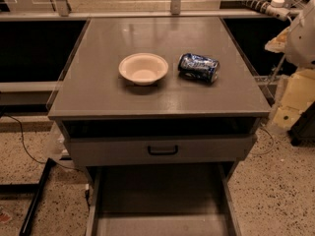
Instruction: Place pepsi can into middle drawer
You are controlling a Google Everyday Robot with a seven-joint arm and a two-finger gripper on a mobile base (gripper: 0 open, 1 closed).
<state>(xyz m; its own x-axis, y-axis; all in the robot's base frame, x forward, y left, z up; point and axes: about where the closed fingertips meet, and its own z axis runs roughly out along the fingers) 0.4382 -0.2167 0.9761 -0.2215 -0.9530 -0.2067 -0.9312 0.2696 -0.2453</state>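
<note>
The pepsi can [198, 67], dark blue with white and silvery markings, lies on its side on the grey cabinet top [98, 87], right of centre. The middle drawer [157, 193] is pulled out toward me at the bottom of the view; its flat grey floor is bare between thin side walls. Part of my white arm [301, 33] shows at the upper right edge, right of the cabinet and away from the can. The gripper itself is in view.
A cream round bowl [143, 68] stands on the cabinet top just left of the can. Above the open drawer is a grey drawer front with a black handle [163, 150]. My yellowish gripper is by the cabinet's right side. A black cable [22, 141] runs over the speckled floor at left.
</note>
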